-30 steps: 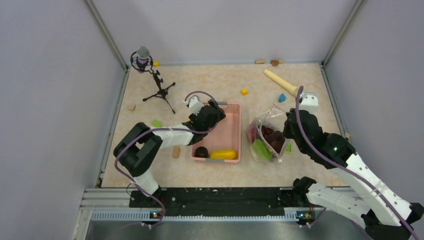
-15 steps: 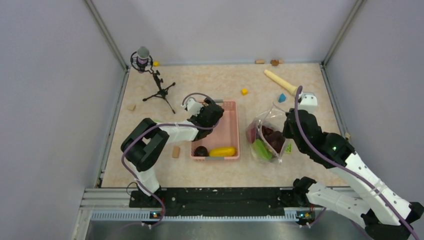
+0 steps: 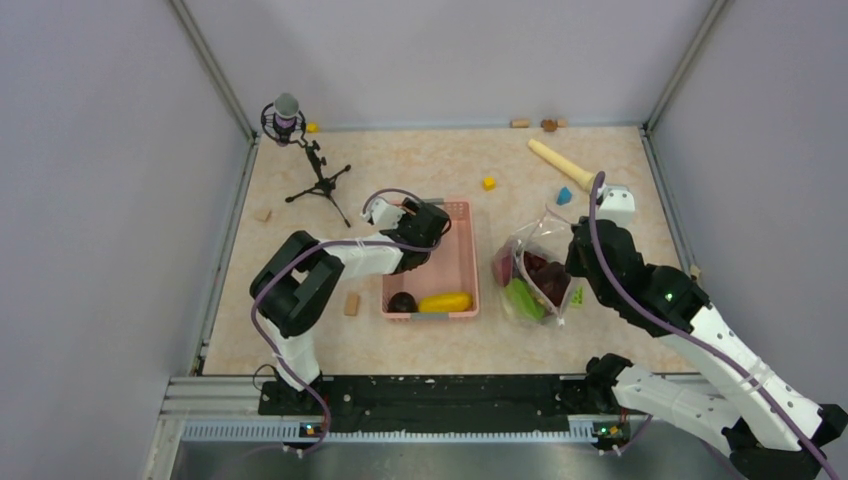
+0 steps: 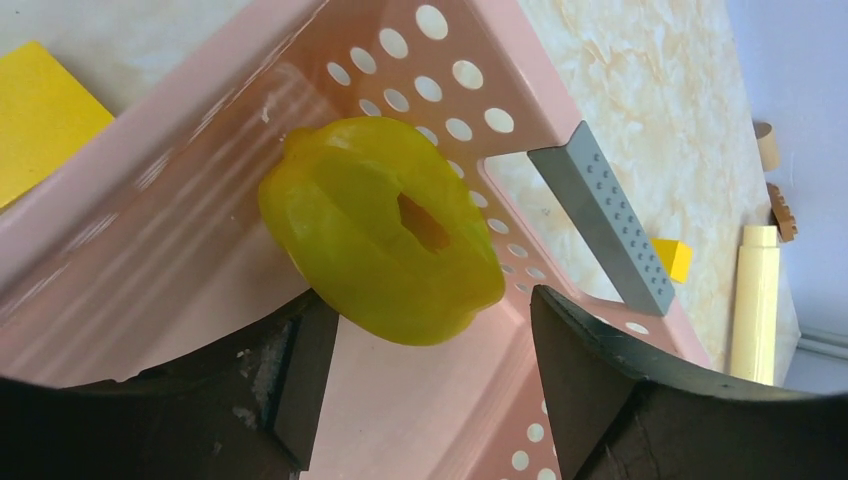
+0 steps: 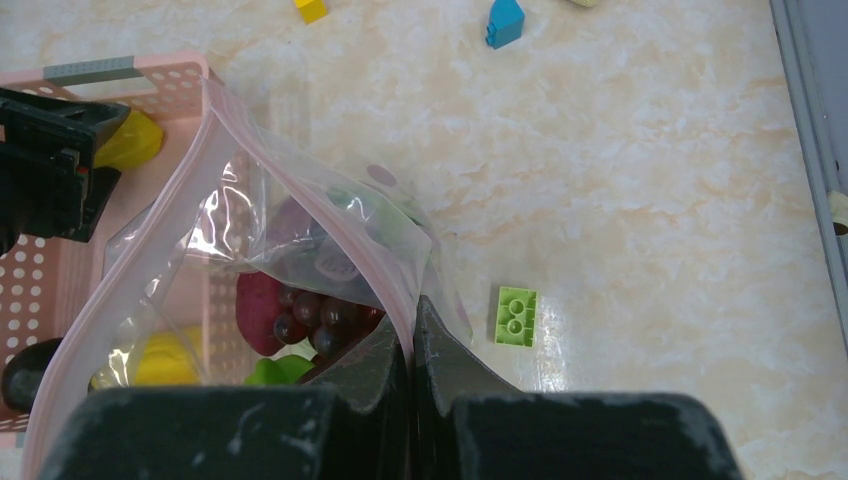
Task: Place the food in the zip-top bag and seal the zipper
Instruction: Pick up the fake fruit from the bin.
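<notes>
The lumpy yellow toy fruit (image 4: 380, 240) is lodged in a far corner of the perforated pink plastic basket (image 4: 450, 70), just beyond the tips of the spread fingers of the nearer left gripper (image 4: 428, 330). The clear crinkly zip-top bag (image 5: 300, 210), beside the basket, is pinched at its rim by the right gripper (image 5: 412, 340).

The left arm (image 3: 350, 258) and right arm (image 3: 720, 342) have black joints and white shells. A loose purple cable (image 3: 593, 220) trails along each. A small green light (image 3: 667, 296) glows on the right arm. The fingers (image 4: 610, 380) are black and scuffed pale.
</notes>
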Tool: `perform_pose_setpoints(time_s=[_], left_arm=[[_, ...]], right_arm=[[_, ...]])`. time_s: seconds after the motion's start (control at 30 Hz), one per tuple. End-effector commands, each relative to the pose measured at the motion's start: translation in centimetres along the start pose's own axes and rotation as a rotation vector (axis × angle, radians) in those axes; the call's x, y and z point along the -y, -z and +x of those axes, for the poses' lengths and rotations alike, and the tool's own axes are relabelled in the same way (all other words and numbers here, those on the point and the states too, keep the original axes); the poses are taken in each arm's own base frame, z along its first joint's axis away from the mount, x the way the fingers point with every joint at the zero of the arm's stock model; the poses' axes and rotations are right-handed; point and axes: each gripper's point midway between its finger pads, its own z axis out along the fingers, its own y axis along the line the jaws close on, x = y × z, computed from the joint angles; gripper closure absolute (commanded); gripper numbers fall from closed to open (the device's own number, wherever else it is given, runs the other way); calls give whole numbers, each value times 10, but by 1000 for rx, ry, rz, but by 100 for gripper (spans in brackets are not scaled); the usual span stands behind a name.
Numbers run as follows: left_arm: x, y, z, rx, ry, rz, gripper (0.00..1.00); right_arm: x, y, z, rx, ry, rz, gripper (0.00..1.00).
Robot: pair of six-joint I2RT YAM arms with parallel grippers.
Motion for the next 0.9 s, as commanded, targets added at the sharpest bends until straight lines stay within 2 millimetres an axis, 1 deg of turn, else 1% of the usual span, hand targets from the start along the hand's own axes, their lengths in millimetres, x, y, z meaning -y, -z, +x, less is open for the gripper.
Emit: perform_pose_setpoints(time_s=[0.0, 0.13, 0.23, 0.37, 0.5, 0.67, 0.8, 0.87], left_arm=[[-7, -8, -12, 51, 18, -52, 25], [-8, -13, -12, 42, 13, -65, 27], [-9, -16, -14, 33, 15, -64, 32], [-8, -15, -14, 31, -3, -59, 40], [-4, -15, -12, 14, -26, -39, 53], [0, -14, -7, -15, -84, -14, 60], [-1, -8, -4, -46, -129, 0, 67], [5, -4, 0, -80, -140, 41, 69]], right_arm=[[1, 0, -8, 30, -17, 9, 99], [1, 0, -8, 31, -17, 11, 99], [1, 0, -9, 33, -20, 10, 99], [1, 0, -9, 33, -20, 10, 99], [1, 1, -9, 34, -19, 8, 99], [2, 1, -9, 37, -22, 8, 99], [2, 2, -9, 38, -22, 8, 99], [2, 2, -10, 38, -22, 7, 99]])
